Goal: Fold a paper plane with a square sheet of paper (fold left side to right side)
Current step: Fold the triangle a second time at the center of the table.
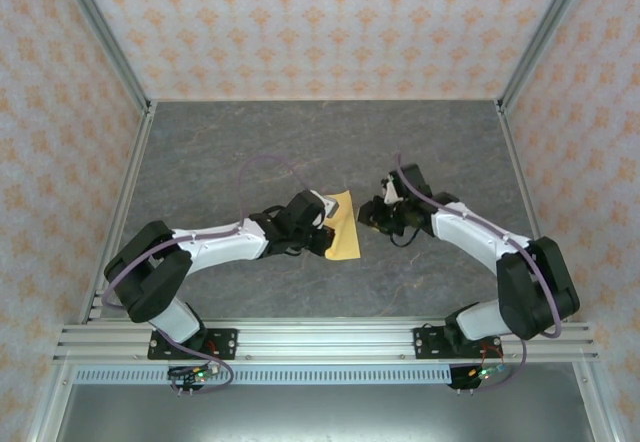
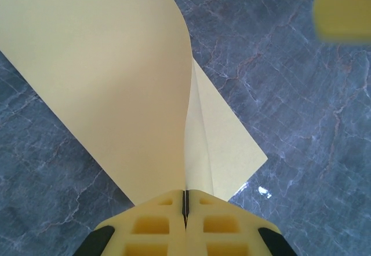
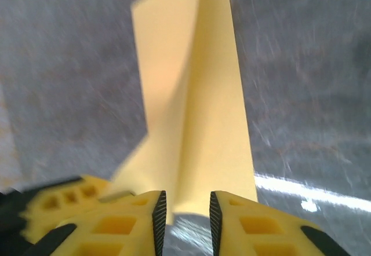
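Grey marbled tabletop carries the partly folded yellow square sheet of paper at its centre. The left gripper is pressed together, pinching the sheet's edge. The right gripper, jaws slightly spread, sits at the sheet's other side.

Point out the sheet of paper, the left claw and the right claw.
sheet of paper (image 1: 345, 230): top view, middle of its bare yellow face.
left claw (image 2: 185, 201): left wrist view, seam where its shut fingertips meet.
right claw (image 3: 187, 204): right wrist view, gap between its fingertips.
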Motion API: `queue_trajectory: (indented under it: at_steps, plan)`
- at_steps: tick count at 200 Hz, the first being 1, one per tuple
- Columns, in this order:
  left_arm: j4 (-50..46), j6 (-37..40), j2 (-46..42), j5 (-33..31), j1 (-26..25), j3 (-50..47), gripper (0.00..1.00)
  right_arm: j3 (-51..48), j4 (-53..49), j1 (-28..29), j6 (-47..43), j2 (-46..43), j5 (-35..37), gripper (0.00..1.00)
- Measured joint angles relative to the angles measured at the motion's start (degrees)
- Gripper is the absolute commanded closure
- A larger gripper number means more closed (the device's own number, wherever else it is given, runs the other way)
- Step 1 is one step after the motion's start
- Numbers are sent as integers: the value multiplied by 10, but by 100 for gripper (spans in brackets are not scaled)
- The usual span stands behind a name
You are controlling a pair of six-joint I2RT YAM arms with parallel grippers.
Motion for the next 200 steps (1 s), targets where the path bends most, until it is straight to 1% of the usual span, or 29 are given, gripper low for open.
queue_trajectory:
  at_steps: [14,26,45,60,94,147,200]
  plan:
    - [0,-1,0,15,7,0,100,-22,0,17,4,0,-2,87]
    - [-2,-1,0,28,14,0,100,-32,0,30,9,5,-2,90]
    - [-10,1,0,51,23,0,100,-34,3,46,12,25,1,90]
    - [-26,3,1,70,31,2,97,-33,6,57,13,44,5,90]
    - [-59,18,19,98,49,30,97,-33,4,75,13,80,18,90]
    - [-99,39,60,106,60,69,96,-24,-4,77,11,100,34,90]
    - [-128,60,73,105,70,85,96,-13,-21,79,2,105,42,90]
